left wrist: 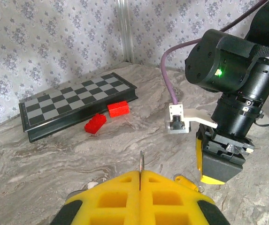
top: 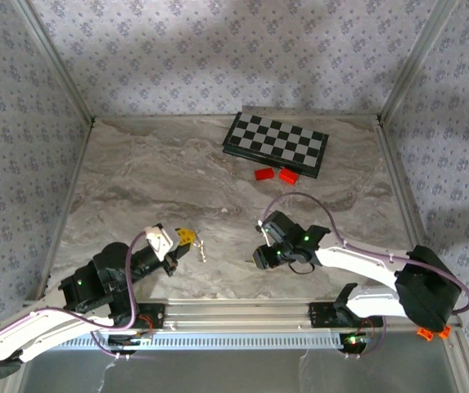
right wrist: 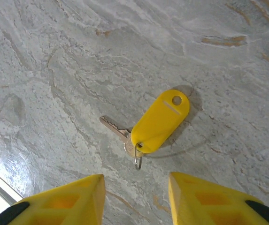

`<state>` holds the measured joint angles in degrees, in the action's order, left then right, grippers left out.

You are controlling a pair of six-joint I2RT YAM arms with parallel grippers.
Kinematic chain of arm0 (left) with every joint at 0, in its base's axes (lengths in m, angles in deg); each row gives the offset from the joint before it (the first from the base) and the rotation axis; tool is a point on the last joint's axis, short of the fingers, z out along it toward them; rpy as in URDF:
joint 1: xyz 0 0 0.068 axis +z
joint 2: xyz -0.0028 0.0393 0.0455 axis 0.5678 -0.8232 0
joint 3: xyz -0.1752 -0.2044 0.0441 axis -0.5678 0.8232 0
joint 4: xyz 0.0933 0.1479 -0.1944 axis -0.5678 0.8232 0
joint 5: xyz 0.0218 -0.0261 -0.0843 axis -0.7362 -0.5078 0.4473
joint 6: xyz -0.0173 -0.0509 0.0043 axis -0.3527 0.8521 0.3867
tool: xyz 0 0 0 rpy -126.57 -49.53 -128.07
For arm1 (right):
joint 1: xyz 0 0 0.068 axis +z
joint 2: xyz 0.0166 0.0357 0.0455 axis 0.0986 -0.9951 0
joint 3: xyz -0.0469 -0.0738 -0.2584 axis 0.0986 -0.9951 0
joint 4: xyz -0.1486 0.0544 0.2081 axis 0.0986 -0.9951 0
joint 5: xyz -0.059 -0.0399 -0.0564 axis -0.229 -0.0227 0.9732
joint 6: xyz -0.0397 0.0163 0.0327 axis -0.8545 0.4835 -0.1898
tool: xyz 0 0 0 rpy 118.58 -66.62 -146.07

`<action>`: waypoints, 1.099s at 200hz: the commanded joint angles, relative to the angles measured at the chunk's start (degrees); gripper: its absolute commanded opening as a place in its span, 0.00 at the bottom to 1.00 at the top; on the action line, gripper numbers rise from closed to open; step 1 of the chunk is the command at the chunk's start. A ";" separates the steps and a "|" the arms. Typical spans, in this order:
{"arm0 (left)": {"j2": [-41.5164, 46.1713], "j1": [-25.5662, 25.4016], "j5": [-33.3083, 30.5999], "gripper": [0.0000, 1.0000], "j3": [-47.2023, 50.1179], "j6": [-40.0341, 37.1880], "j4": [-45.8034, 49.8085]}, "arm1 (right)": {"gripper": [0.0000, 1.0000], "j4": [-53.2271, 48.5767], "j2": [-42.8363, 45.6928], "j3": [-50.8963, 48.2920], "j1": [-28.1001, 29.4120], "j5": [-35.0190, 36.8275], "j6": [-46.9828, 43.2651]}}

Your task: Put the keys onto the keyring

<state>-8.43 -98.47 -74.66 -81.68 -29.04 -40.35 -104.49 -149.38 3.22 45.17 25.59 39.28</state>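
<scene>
The left gripper [left wrist: 140,174] had its yellow pads [left wrist: 113,199] pressed together, and they pinched a thin metal ring [left wrist: 141,162]. The ring stood on its edge and rose out of the seam between the pads at their front tips. In the top view some small metal bits [top: 200,246] hung just right of this gripper. They were too small to tell what they were. Well ahead of it and to its left a board [left wrist: 78,104] lay flat on the table [left wrist: 40,154], with two red bricks [left wrist: 96,124] near the board's closer edge.

The right gripper [right wrist: 134,180] pointed down at the table with its fingers [right wrist: 80,194] spread apart and nothing between them. A key [right wrist: 114,127] with a yellow tag [right wrist: 161,120] lay flat on the table just ahead of the fingertips, in line with the gap between them and not touching either finger. The tag lay slanted, with its far end toward the right finger's side. The key's blade pointed out toward the left finger's side. A small loop that joined them was the nearest part to the gripper.
</scene>
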 commanded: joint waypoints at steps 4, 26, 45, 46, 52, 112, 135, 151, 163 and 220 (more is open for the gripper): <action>0.81 -0.11 0.76 0.00 -0.59 -0.27 -3.00 | 0.38 1.07 -1.71 -0.30 1.01 0.63 -0.95; 0.84 -0.11 0.76 0.00 -0.64 -0.40 -3.00 | 0.35 0.69 -2.62 0.13 1.77 1.91 -1.11; 1.01 -0.11 0.79 0.00 -0.64 -0.24 -2.92 | 0.33 0.67 -3.62 0.68 2.41 2.45 -1.24; 1.00 -0.15 0.75 0.00 -0.64 -0.24 -2.91 | 0.32 0.70 -3.66 0.66 2.42 2.48 -1.28; 1.10 -0.11 0.79 0.00 -0.56 -0.24 -2.90 | 0.31 0.51 -4.06 0.89 2.51 2.68 -1.45; 1.84 -0.11 0.70 0.00 -0.37 -0.41 -2.83 | 0.24 0.09 -5.77 2.28 2.86 3.74 -2.66; 1.90 -0.11 0.70 0.00 -0.28 -0.39 -2.83 | 0.22 0.61 -5.91 2.47 2.72 3.18 -2.72; 1.88 -0.11 0.70 0.00 -0.29 -0.40 -2.83 | 0.21 0.78 -6.46 2.79 2.65 2.88 -2.76; 1.99 -0.11 0.70 0.00 -0.29 -0.43 -2.87 | 0.20 0.84 -6.91 3.01 2.70 2.71 -2.89; 2.22 -0.16 0.91 0.00 -0.11 -0.36 -2.89 | 0.18 0.79 -7.45 3.34 2.69 2.94 -3.08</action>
<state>-7.25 -98.47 -74.38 -81.57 -29.04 -40.59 -103.35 -156.17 5.01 47.64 28.19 37.20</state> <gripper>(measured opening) 0.045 0.190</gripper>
